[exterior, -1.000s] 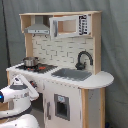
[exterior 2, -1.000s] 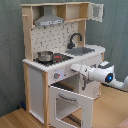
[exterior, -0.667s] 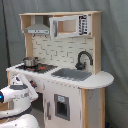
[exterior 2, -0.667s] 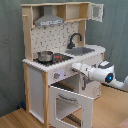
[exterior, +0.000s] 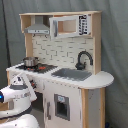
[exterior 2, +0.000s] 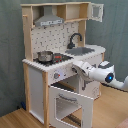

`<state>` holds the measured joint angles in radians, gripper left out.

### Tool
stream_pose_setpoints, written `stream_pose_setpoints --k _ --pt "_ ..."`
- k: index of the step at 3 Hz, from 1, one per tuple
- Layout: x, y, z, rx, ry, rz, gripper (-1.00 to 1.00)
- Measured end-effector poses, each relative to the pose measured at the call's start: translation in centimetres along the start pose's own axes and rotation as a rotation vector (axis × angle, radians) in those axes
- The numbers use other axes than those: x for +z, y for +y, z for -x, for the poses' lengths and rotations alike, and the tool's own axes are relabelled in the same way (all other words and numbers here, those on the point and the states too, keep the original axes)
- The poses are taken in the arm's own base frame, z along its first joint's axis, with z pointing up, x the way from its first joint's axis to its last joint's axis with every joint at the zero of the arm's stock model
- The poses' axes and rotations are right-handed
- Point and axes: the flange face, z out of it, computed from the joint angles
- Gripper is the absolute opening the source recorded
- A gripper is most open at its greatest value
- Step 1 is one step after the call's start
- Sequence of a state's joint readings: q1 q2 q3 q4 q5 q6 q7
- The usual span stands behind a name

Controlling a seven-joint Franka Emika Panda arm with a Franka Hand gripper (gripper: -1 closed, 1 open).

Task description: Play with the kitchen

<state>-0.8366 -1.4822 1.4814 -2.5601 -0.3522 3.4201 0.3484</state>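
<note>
Reaching in from the second exterior view's right w/ little shift vs a sec ago, the gripper, finger state unclear, sits at the front panel above the dropped oven door of the kitchen, frame center, pot behind on hob.

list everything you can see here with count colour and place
kitchen: 1, white and light wood, centre of both exterior views
range hood: 1, grey, upper shelf, over the hob
microwave cabinet: 1, white, top, beside the hood; its door stands open in the second exterior view
pot: 1, metal, on the hob
hob: 1, dark, countertop
sink: 1, grey, countertop beside the hob
faucet: 1, black, behind the sink
oven door: 1, white, hanging open below the counter
backdrop: 1, grey, behind the kitchen
robot arm: 1, white, at the kitchen's front under the hob
tool: 1, white, by the counter front
</note>
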Motion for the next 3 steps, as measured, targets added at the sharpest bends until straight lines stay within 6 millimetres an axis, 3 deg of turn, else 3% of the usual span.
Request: stream_pose_setpoints --k 3 --pt "-0.07 0.06 -0.03 0.333 0.002 0.000 -1.00"
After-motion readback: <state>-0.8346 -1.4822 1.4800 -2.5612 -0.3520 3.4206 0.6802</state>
